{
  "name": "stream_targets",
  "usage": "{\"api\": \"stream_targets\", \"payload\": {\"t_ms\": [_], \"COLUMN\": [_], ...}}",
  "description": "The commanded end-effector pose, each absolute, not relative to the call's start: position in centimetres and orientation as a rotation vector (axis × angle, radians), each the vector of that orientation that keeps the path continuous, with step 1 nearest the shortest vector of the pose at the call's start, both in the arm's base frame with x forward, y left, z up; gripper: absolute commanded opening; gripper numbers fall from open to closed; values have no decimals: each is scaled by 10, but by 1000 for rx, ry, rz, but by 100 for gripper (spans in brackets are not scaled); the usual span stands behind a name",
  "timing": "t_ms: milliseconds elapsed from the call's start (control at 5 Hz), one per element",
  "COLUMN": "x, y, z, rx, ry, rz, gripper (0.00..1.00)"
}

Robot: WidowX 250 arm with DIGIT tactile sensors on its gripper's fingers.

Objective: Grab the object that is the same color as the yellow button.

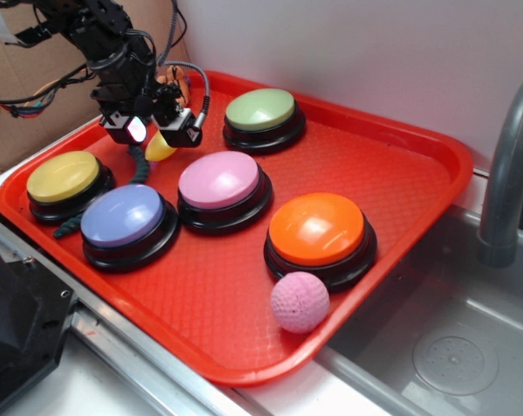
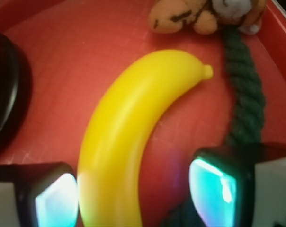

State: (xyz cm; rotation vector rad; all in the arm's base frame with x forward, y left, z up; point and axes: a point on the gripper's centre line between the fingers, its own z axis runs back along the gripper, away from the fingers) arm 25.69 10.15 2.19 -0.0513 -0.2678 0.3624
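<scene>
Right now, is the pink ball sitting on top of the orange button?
No, the pink ball rests on the red tray, just in front of the orange button.

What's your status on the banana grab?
Gripper open, jaws straddling the yellow toy banana, not closed yet. Banana lying on the red tray. Dark green rope beside right pad; tiger plush beyond.

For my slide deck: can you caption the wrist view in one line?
Open gripper straddling a yellow toy banana on the red tray, tiger plush and dark rope beyond.
</scene>
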Motion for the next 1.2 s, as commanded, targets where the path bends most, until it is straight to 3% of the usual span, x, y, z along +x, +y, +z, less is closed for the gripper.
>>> {"api": "stream_targets", "payload": {"t_ms": [0,200,400,800,1000], "x": [259,257,257,257,253], "y": [99,98,101,88,71], "z": [20,24,40,105,143], "rx": [-47,-41,-42,-65,-55], "ry": [-262,-260,-251,-252,-209], "rz": [349,384,448,497,480], "gripper": [15,8,7,0,0]}}
